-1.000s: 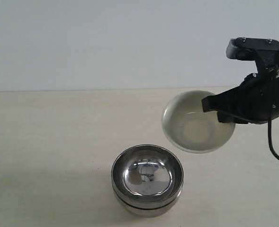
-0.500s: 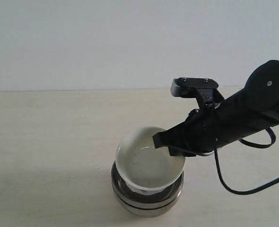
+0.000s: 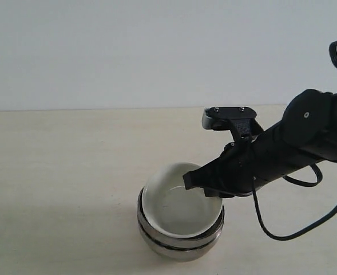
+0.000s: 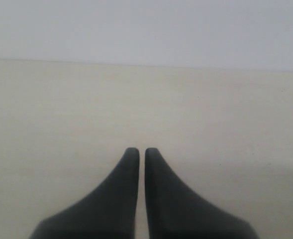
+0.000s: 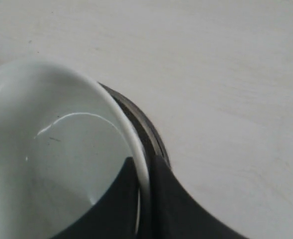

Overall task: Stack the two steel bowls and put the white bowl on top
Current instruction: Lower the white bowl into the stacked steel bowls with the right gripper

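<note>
Cream-white ceramic sits in steel: the white bowl [image 3: 174,209] is nested in the two steel bowls [image 3: 177,247], stacked at lower centre of the exterior view on the table [image 3: 59,172]. The right gripper [image 5: 145,160] pinches its rim, one finger inside and one outside, probably to set it down level; whether it is fully seated is unclear. That arm slants down from the right edge. The left gripper [image 4: 137,152], fingers nearly together on nothing, hangs over the table.

The right pincer [image 5: 145,162] pinches the white bowl [image 5: 51,149] at its rim. Beneath it lie the steel bowls [image 5: 147,130], on the counter [image 5: 226,74].
</note>
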